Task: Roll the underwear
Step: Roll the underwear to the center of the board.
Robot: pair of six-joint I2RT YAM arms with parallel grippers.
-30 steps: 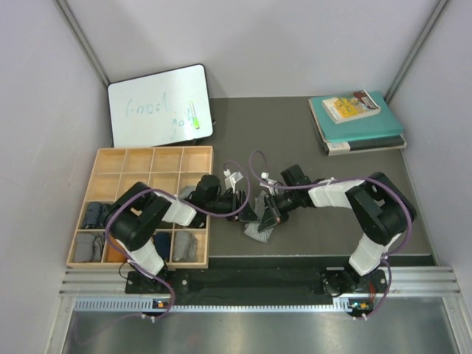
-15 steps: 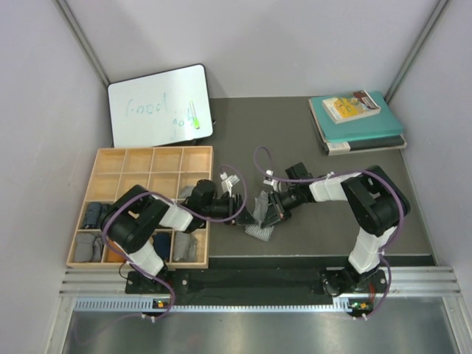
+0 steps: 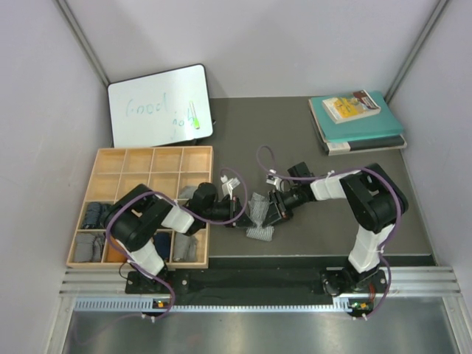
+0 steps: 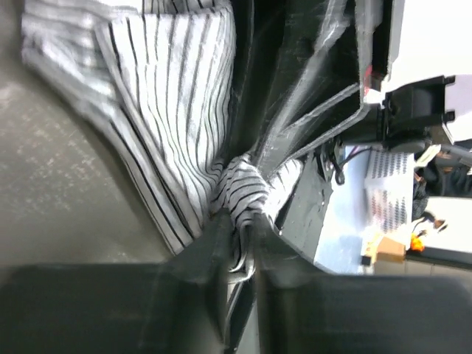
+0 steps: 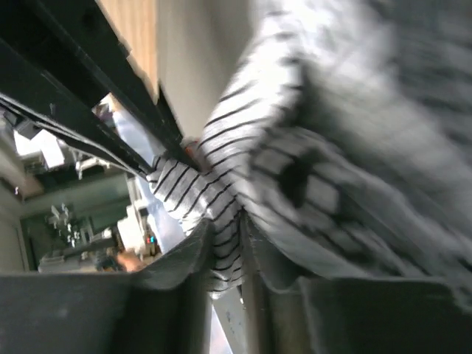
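Grey-striped, seemingly mid-roll: pinching the underwear (image 4: 177,103) in left tool (image 4: 236,230) and right tool (image 5: 226,237) alike; next, winding it tighter evenly.

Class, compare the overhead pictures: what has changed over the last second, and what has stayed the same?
The left gripper and right gripper drew slightly apart, and their fingers pinch the striped underwear, which now shows more between them. The wooden tray, whiteboard and books stayed put.
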